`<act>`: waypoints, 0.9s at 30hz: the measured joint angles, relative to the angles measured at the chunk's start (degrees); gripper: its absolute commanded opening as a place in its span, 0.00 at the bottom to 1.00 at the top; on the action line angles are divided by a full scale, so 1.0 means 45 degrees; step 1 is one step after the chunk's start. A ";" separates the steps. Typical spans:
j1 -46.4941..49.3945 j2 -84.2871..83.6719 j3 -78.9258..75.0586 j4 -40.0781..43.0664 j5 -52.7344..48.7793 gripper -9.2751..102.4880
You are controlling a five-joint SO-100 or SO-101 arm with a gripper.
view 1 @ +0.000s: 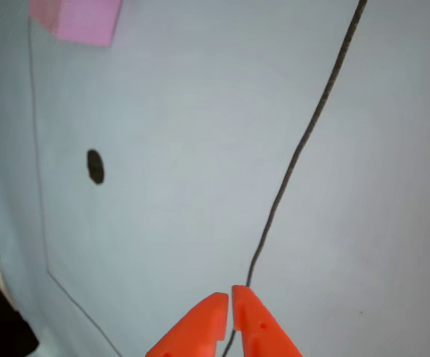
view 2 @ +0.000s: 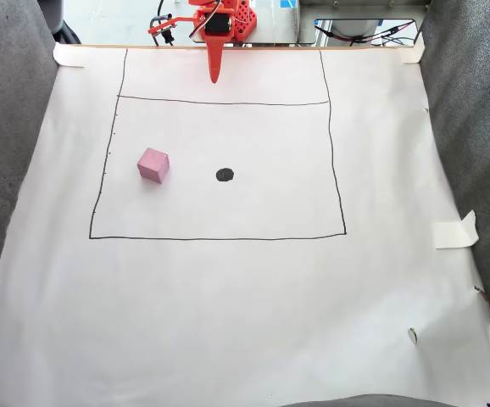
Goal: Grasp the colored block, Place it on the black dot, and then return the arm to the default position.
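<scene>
While orange gripper (view 1: 230,299) tips sit together, light-pink cube (view 2: 153,164) with pebbled faces, left of black dot (view 2: 225,175)

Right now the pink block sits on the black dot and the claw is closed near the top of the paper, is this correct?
Not quite. In the fixed view the pink block sits left of the black dot, apart from it, not on it. The rest holds: the claw is closed near the top of the paper.

Matt white paper sheet (view 2: 253,297) with thin drawn ink lines, taped at its corners with pale masking tape (view 2: 454,231). Pink foam block (view 2: 153,164), soft and matt. Smooth, slightly glossy orange plastic gripper (view 1: 228,301). Flat black ink dot (view 2: 225,175).
</scene>
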 measured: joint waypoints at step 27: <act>0.0078 0.0000 0.0000 0.0000 0.0195 0.08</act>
